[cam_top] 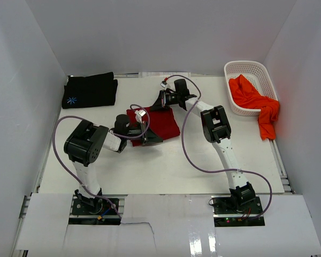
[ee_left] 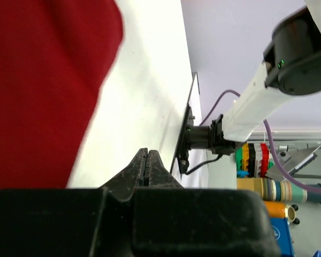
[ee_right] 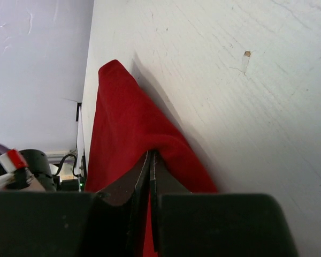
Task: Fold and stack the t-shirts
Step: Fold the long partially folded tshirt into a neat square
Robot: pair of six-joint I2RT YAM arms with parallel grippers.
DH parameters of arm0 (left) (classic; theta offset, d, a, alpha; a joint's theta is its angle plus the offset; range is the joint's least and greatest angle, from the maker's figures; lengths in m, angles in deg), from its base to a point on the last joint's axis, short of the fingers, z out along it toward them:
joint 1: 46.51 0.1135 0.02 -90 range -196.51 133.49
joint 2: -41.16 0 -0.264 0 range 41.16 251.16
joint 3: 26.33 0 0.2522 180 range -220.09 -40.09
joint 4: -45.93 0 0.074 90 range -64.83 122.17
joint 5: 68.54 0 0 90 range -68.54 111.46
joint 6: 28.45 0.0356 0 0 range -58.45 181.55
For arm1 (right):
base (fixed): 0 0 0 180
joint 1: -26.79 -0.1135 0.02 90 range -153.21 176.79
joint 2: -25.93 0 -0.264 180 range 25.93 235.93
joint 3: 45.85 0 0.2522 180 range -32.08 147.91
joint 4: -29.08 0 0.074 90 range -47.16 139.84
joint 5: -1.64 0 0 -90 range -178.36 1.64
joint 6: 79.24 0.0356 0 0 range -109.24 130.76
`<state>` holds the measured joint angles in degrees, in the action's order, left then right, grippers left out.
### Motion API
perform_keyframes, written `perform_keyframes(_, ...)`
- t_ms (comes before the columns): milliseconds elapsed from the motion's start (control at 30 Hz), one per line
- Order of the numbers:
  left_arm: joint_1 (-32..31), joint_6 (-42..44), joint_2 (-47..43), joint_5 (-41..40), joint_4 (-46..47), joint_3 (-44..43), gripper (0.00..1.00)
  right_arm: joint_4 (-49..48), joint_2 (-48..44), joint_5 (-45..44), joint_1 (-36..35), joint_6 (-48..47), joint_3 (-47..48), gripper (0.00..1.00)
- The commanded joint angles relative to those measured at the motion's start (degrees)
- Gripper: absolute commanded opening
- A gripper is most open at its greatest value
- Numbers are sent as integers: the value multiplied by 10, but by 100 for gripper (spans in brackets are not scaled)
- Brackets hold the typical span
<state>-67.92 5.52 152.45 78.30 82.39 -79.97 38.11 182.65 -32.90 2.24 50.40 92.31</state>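
Top external view: white table (cam_top: pixel 166 166) fills the middle of the frame; three t-shirts on or near it.

White slotted basket (cam_top: pixel 245 65) at upper right; orange-red t-shirt (cam_top: pixel 246 95) lies crumpled inside it, one end draped over the right-hand rim and hanging down outside.

Black t-shirt (cam_top: pixel 93 88) at upper left, folded flat, small blue print at its left end; well apart from the others.

Dark red t-shirt (cam_top: pixel 166 122) at centre of the table, between the two grippers; lies mostly flat, upper edge raised at its middle.

Right gripper (cam_top: pixel 155 107) at the raised middle of that edge, upper centre of the frame; right wrist view: fingers pressed together on a fold of the dark red cloth (ee_right: pixel 128 134), which peaks up from the tips (ee_right: pixel 151 156) above the white surface.

Left gripper (cam_top: pixel 151 136) at the lower left edge of the dark red t-shirt; left wrist view: fingers closed tip to tip (ee_left: pixel 147 155) over bare table, no cloth seen between them; red cloth (ee_left: pixel 43 80) fills the upper left of that frame, just beside the fingers.
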Motion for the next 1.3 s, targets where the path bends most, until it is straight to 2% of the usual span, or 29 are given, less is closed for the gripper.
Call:
perform_keyframes(0,-12,23,-57,11,-13,36,2,25,8,-35,7,-30,-2,8)
perform_keyframes(133,-12,34,-82,-4,-28,38,2,27,4,-35,7,-30,-2,8)
perform_keyframes(267,-12,50,-78,-25,-53,-13,2,29,0,-36,7,-32,-10,8)
perform_keyframes(467,-15,77,-15,-80,-83,-117,0,30,-5,-34,7,-33,-16,8)
perform_keyframes(667,-34,65,65,-83,-86,-200,0,34,-2,-32,6,-34,-10,8)
perform_keyframes(900,-65,62,116,-102,-88,-244,0,38,-1,-30,7,-38,-14,8)
perform_keyframes(1067,-77,58,158,-113,-99,-243,0,38,-1,-30,7,-40,-18,8)
perform_keyframes(1267,-79,65,178,-125,-86,-191,0,75,5,-39,7,-66,-14,8)
